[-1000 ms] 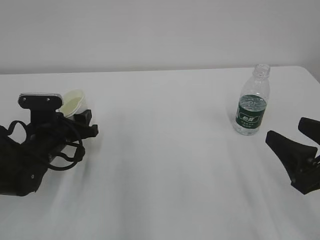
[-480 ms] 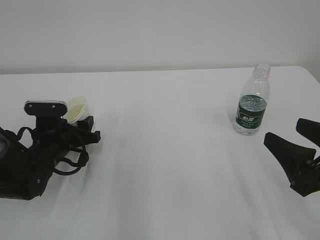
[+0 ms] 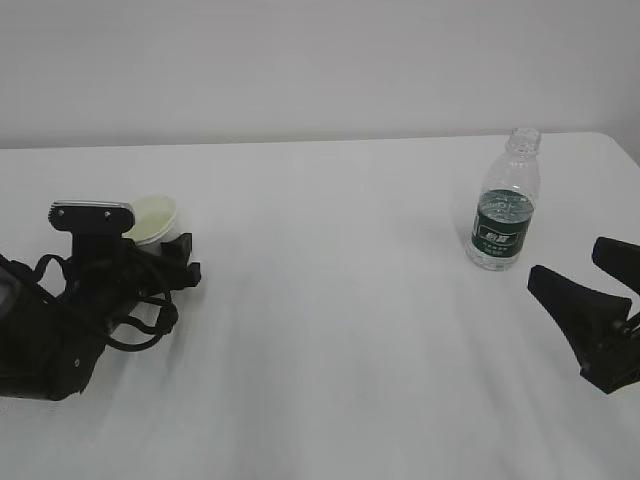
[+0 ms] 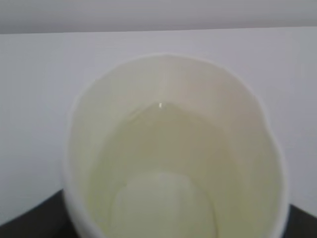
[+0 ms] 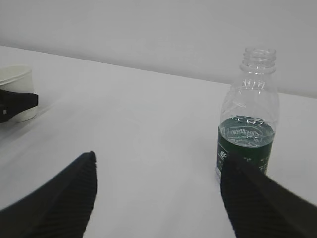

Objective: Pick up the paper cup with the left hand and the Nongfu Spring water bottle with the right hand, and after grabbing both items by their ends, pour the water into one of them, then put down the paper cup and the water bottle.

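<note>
Left claw (image 3: pixel 178 255) flanked the cup (image 3: pixel 153 220), grip indeterminate; right claw (image 3: pixel 590 270) stood apart near the upright bottle (image 3: pixel 505 213).

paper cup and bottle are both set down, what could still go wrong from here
1. The small white tapered paper cup holds clear liquid, and the left black two-finger gripper sits right against it; pulling back carelessly could snag and tip it.
2. The small clear ribbed plastic bottle has no cap and water inside. The right black gripper, jaws spread, sits close by, so a stray swing could knock it over.
</note>
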Controlling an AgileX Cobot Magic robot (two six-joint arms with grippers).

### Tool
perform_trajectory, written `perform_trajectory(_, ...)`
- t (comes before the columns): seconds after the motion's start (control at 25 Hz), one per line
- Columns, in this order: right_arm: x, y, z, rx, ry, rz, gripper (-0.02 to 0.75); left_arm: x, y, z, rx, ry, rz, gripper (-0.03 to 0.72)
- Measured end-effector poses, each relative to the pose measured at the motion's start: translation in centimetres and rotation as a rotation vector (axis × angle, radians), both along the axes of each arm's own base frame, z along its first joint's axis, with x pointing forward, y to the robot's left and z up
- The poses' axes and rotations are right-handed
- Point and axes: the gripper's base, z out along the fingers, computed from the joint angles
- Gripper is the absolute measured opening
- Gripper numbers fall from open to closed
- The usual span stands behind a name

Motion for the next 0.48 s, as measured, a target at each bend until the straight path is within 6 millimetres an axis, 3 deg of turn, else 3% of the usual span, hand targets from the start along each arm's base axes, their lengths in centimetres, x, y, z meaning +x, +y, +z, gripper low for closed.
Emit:
perform_trajectory(0.16, 0.00, -0.01, -0.03, -0.002, 0.003, -0.001, 0.593, 0.01, 0.00, 0.04, 0.000, -0.001, 0.000, 0.649)
perform_trajectory(0.48, -0.01, -0.03, -0.12, -0.008, 0.012, -0.002, 0.593, -0.55, 0.87, -0.08, -0.006, 0.018, 0.077, 0.675)
